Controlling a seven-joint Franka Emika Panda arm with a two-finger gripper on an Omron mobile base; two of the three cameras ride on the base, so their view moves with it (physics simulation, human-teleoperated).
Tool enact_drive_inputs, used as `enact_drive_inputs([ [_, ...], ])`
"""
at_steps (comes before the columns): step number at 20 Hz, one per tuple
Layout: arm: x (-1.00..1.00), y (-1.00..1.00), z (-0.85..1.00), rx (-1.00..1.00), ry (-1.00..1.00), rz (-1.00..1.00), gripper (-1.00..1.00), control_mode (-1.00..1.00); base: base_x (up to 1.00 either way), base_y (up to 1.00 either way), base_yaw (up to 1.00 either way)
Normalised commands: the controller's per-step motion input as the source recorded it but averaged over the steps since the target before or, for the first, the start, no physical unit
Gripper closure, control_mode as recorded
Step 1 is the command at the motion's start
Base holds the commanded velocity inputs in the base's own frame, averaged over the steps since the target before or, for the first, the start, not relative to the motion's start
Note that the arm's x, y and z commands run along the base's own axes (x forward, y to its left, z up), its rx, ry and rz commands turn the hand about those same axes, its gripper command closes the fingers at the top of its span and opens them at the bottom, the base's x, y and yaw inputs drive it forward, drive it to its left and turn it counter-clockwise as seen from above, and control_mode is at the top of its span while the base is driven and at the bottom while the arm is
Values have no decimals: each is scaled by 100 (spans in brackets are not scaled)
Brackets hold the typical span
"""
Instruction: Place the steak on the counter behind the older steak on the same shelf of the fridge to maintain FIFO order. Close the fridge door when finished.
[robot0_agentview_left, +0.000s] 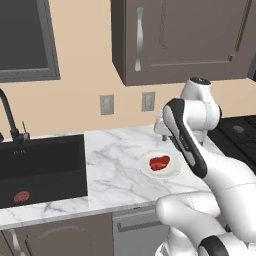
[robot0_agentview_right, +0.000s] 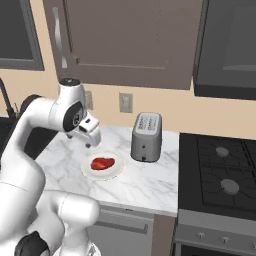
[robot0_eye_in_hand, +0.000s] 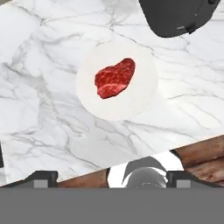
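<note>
The steak (robot0_agentview_left: 160, 163) (robot0_agentview_right: 102, 163) (robot0_eye_in_hand: 114, 78) is a bright red raw cut lying on a round white plate (robot0_agentview_left: 148, 170) (robot0_agentview_right: 114, 171) (robot0_eye_in_hand: 142, 103). The plate rests on the white marble counter (robot0_agentview_left: 112, 160) (robot0_agentview_right: 150, 182) (robot0_eye_in_hand: 39, 109). My gripper (robot0_agentview_right: 91, 141) (robot0_eye_in_hand: 113, 178) hangs above the plate, a little behind it and apart from the meat. It is open, its two dark tips stand wide apart, and nothing is between them. The fridge and its shelf are out of view.
A grey toaster (robot0_agentview_right: 146, 136) (robot0_eye_in_hand: 179, 15) stands right of the plate. The black stovetop (robot0_agentview_right: 220, 175) (robot0_agentview_left: 240, 135) lies further right. A dark sink (robot0_agentview_left: 40, 170) with a small red item (robot0_agentview_left: 21, 196) and a black faucet (robot0_agentview_left: 10, 120) is at the left. Grey-brown wall cabinets (robot0_agentview_left: 175, 40) hang overhead.
</note>
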Motion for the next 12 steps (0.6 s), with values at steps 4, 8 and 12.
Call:
enact_drive_inputs([
  [4,-2,-6,-69,21,2,-64,-100,-100,0,0,0],
  [8,29,-2,-61,14,15,-58,-100,-100,0,0,0],
  [12,67,-5,-29,2,18,-25,-100,-100,0,0,0],
])
